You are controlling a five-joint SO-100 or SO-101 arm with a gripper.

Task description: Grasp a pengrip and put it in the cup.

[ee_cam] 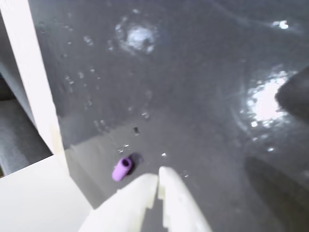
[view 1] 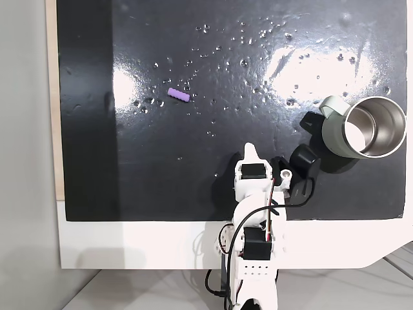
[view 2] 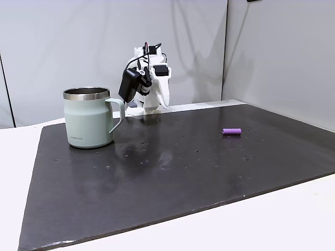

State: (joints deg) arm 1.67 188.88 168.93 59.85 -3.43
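Observation:
The light-purple pengrip (view 1: 179, 95) lies alone on the black mat, left of centre in a fixed view and at the right in another, pengrip (view 2: 232, 131). At the mat's right edge stands the sage-green cup (view 1: 368, 127) with its steel inside; seen from the side, the cup (view 2: 89, 117) is upright with its handle toward the arm. My white gripper (view 1: 250, 150) sits folded back at the mat's near edge, far from both, with its fingers shut on nothing. The wrist view shows the gripper (ee_cam: 158, 178) with its tips together and the pengrip (ee_cam: 122, 169) just left of them in the picture, farther off on the mat.
The black mat (view 1: 193, 168) is glossy and speckled with small marks. A white table border (view 1: 129, 245) runs along its near side. The wrist's black camera (view 1: 303, 161) hangs between the arm and the cup. Grey wall panels (view 2: 209, 47) stand behind the arm.

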